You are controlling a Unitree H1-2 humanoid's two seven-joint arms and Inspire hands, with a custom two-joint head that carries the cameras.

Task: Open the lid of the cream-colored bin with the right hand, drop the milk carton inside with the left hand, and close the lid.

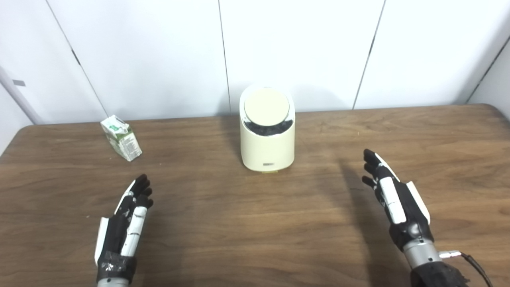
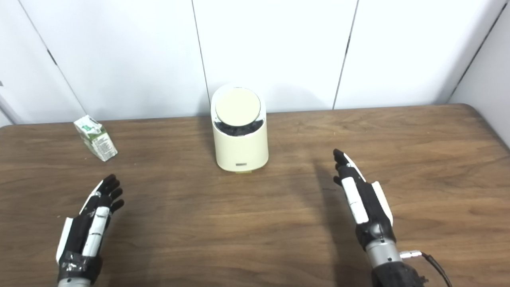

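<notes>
Across the whole lower part of both head views runs one brown wooden table (image 1: 255, 223), its far edge set against a wall of white panels (image 1: 295, 48). It carries two objects and has two hands above it.

Near the far edge, about midway along, stands the single cream-colored bin (image 1: 267, 145), upright, rounded and taller than it is wide. Its one round lid (image 1: 266, 106) sits down on the slanted top, tilted toward the camera, with a dark glossy band showing just below the lid's front edge. A small grey label marks the bin's base.

The two hands come next in size. The right hand (image 1: 392, 197) hangs above the table to the right of the bin and nearer the camera, fingers stretched out straight and pointing toward the far wall, spread flat, holding nothing. The left hand (image 1: 127, 215) is over the table's near left part, likewise extended and empty, its fingers only slightly curled at the tips. Both hands are well apart from the bin.

Smallest is the one milk carton (image 1: 121, 137), white with green print, standing tilted on the table far to the left of the bin, beyond the left hand and untouched by it.
</notes>
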